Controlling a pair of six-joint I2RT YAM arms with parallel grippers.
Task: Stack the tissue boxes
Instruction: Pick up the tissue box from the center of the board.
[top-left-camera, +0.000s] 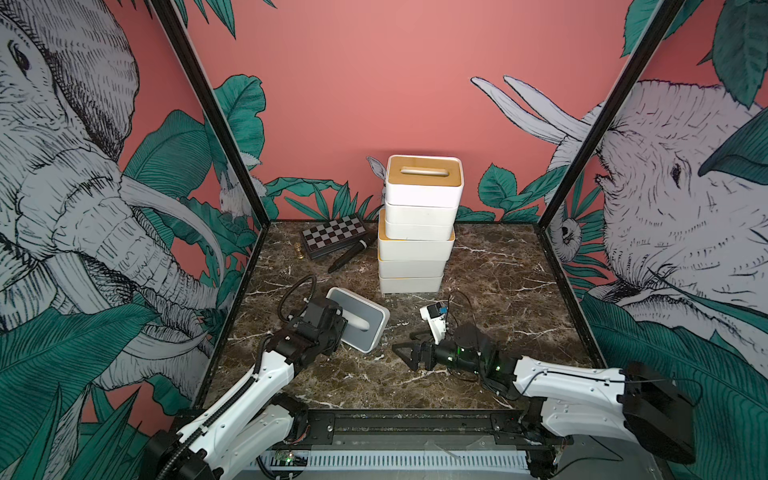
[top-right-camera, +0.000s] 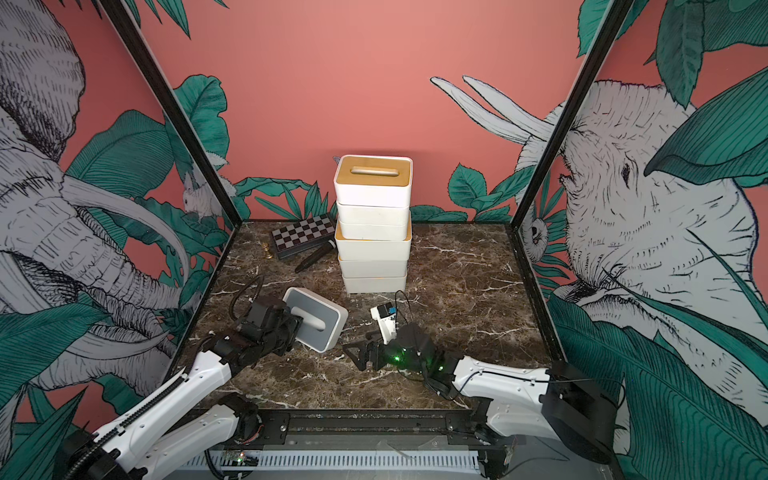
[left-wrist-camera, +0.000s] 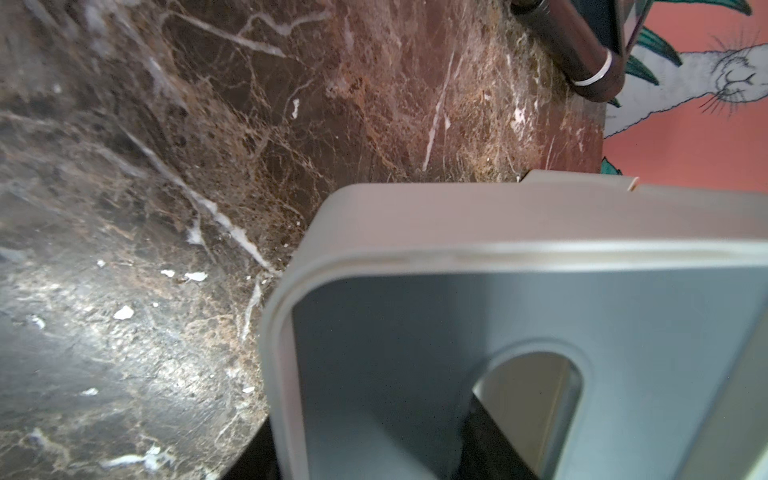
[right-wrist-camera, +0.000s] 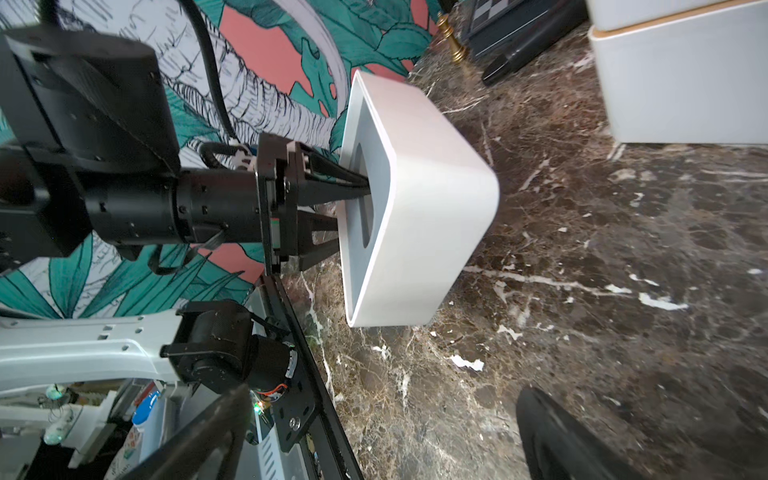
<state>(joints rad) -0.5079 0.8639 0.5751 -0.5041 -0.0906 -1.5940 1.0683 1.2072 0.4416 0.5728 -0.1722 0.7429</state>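
When I look down in both top views, the tabletop (top-left-camera: 511, 274) is closed by walls (top-left-camera: 374, 104) at the left, back and right, and by a black rail (top-left-camera: 415, 419) at the front. The stack of tissue boxes (top-left-camera: 419, 249) stands at the back middle. I count six white boxes, and the top one has a bamboo lid and sits a little to the right of those under it. Between the stack and the right wall the marble lies bare. Left of the stack, near the back corner, lie a chessboard case (top-left-camera: 332, 235), a marker pen (top-left-camera: 351, 254) and a small brass chess piece (top-left-camera: 298, 250). In front of the stack the grey-lidded box (top-left-camera: 365, 328) is tipped up, with its lid toward the left arm. The left pincer (top-left-camera: 345, 328) is closed on it. The right pincer (top-left-camera: 405, 354) hangs low at the front middle, spread wide and holding nothing, near the box but apart from it.

From the left wrist, the grey lid (left-wrist-camera: 395, 353) with its white rounded rim fills the near part. A black finger (left-wrist-camera: 486, 449) shows through the oval slot (left-wrist-camera: 536, 399).

From the right wrist, one finger of the left pincer goes into the slot and the other stays outside the long wall. The box's low corner is at the marble, but I cannot tell if it touches. The stack is well apart.
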